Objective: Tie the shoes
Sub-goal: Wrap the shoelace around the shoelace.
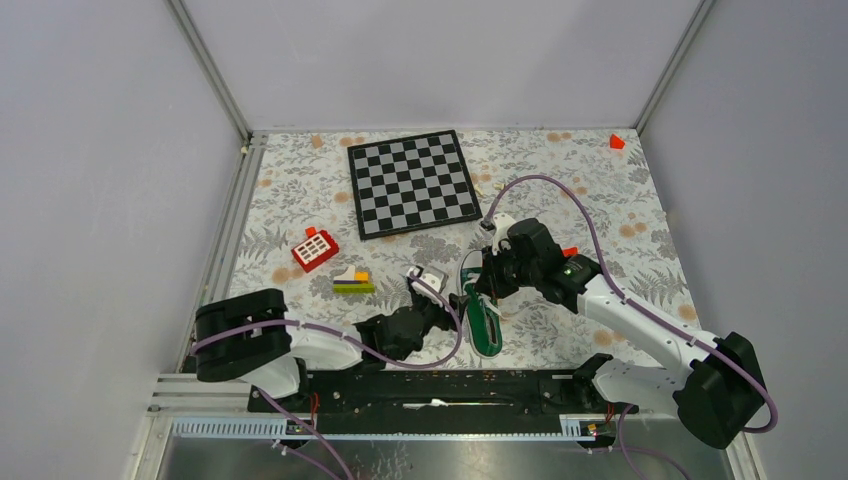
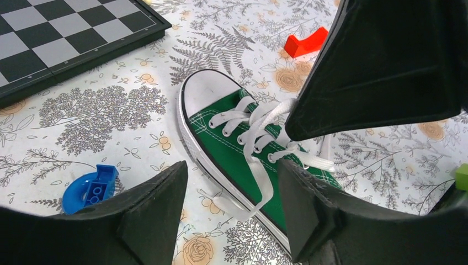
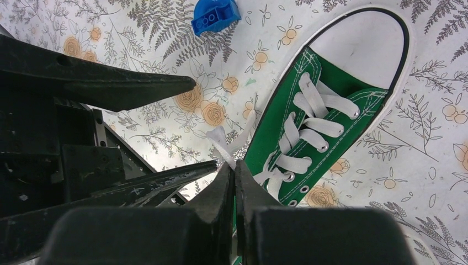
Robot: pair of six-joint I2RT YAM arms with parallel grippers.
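The green shoe (image 1: 485, 325) with white toe cap lies on the flowered table between my two grippers. My right gripper (image 3: 235, 170) is shut on a white lace (image 3: 221, 141) just off the shoe's (image 3: 331, 94) side, by the upper eyelets. In the top view the right gripper (image 1: 488, 288) hangs over the shoe's laced part. My left gripper (image 2: 232, 207) is open, low beside the shoe (image 2: 226, 149). A loose lace strand (image 2: 264, 182) drapes over the sole between its fingers, touching neither. Seen from above, the left gripper (image 1: 447, 300) is just left of the shoe.
A chessboard (image 1: 412, 183) lies at the back. Left of the shoe are a red block (image 1: 314, 250), a stack of small coloured blocks (image 1: 353, 282) and a blue brick (image 2: 91, 187). A red piece (image 2: 306, 44) lies to the right of the shoe, another (image 1: 617, 141) in the far right corner.
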